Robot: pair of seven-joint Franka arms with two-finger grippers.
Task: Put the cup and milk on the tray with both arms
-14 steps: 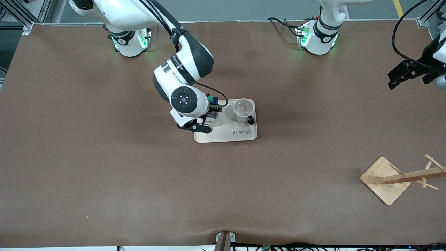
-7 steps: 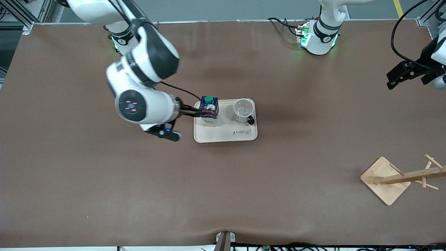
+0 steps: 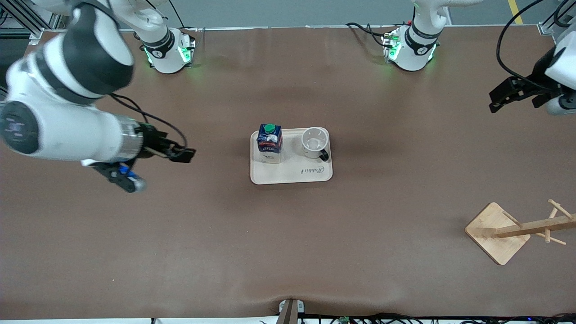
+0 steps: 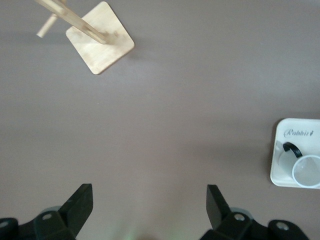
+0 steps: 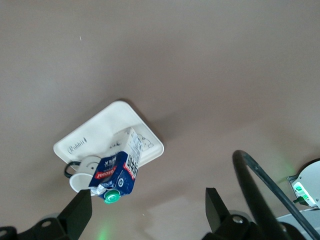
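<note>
Milk (image 3: 270,143) and cup (image 3: 314,142) stood side by side on the tray (image 3: 292,175).
The right gripper (image 3: 182,154), at the tray's nine o'clock, and the left gripper (image 3: 504,95), toward two o'clock, hung open and empty.

Even, bright overhead light, soft shadows; the right arm (image 3: 67,112) is motion-blurred.

Both pincers hang open in the air, right pincer (image 3: 182,154) and left pincer (image 3: 497,100).
</note>
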